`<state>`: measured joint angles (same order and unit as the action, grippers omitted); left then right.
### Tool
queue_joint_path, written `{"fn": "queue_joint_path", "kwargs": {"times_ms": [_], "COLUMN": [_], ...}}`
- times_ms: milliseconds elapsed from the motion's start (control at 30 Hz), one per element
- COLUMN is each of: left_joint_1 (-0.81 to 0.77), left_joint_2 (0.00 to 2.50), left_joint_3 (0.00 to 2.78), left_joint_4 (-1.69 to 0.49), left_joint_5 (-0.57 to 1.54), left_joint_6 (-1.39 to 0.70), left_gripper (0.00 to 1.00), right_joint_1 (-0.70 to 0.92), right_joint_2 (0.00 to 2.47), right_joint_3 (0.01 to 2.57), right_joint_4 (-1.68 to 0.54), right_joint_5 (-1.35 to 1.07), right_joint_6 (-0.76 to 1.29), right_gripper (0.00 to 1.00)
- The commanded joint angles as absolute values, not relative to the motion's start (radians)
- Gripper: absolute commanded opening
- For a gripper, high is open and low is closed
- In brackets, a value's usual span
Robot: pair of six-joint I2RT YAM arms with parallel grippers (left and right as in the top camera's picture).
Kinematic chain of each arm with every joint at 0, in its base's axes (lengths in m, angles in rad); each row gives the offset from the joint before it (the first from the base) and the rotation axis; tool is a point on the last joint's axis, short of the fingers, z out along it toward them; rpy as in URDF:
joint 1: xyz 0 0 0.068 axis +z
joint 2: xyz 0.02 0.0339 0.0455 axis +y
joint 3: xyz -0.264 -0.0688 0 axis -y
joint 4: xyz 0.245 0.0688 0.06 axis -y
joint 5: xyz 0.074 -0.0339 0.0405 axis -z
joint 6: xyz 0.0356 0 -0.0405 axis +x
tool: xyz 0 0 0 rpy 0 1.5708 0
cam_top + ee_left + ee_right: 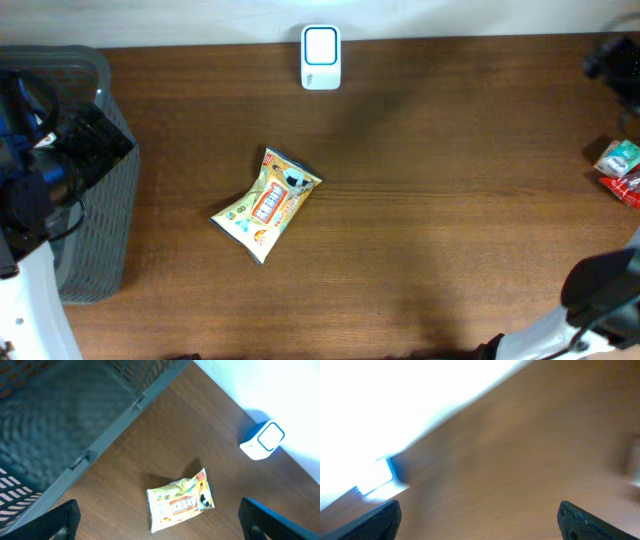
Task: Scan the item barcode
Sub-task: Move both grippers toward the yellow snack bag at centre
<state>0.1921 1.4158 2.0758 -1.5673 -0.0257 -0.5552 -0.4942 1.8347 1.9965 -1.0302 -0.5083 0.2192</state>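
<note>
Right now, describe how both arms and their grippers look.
Left arm: white link, black wrist housing with blue parts and black cables. Right arm: white link, black joint. The left gripper and right gripper each show dark, wedge-shaped fingertips. No markings visible.

Open table (430, 200) surrounds the snack packet (267, 203); grey basket (100, 240) blocks the left, scanner (321, 58) the far edge.

My left arm (45, 165) was black and blue, with dark cables over a white link. The left tool (160, 520) and right tool (480, 520) had black fingers.
</note>
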Motion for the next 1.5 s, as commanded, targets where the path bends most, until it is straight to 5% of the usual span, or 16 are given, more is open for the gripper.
{"fn": "queue_joint_path", "kwargs": {"times_ms": [0,67,167,267,333,400,667,800,1033,1400,1467], "left_joint_1": [0.195,0.195,0.195,0.195,0.195,0.195,0.195,0.195,0.195,0.195,0.195], "left_joint_2": [1.414,1.414,1.414,1.414,1.414,1.414,1.414,1.414,1.414,1.414,1.414], "left_joint_3": [2.075,2.075,2.075,2.075,2.075,2.075,2.075,2.075,2.075,2.075,2.075], "left_joint_4": [-1.566,-1.566,-1.566,-1.566,-1.566,-1.566,-1.566,-1.566,-1.566,-1.566,-1.566], "left_joint_5": [-0.022,-0.022,-0.022,-0.022,-0.022,-0.022,-0.022,-0.022,-0.022,-0.022,-0.022], "left_joint_6": [-0.564,-0.564,-0.564,-0.564,-0.564,-0.564,-0.564,-0.564,-0.564,-0.564,-0.564], "left_gripper": [0.99,0.99,0.99,0.99,0.99,0.99,0.99,0.99,0.99,0.99,0.99], "right_joint_1": [-0.34,-0.241,-0.063,0.097,0.216,0.348,0.601,0.632,0.594,0.561,0.534], "right_joint_2": [1.863,1.878,1.916,1.955,1.995,2.053,2.233,2.265,2.272,2.043,1.958], "right_joint_3": [1.991,1.987,1.951,1.871,1.812,1.76,1.746,1.746,1.745,1.768,1.781], "right_joint_4": [-1.137,-1.211,-1.271,-1.232,-1.174,-1.071,-0.79,-0.746,-0.835,-1.041,-1.048], "right_joint_5": [-0.774,-0.715,-0.587,-0.56,-0.561,-0.563,-0.548,-0.35,0.006,0.014,0.033], "right_joint_6": [0.138,0.025,-0.046,-0.046,-0.045,0.006,0.16,0.251,0.321,0.397,0.377], "right_gripper": [0.99,0.95,0.65,0.52,0.22,0.04,0.04,0.04,0.04,0.04,0.11]}}
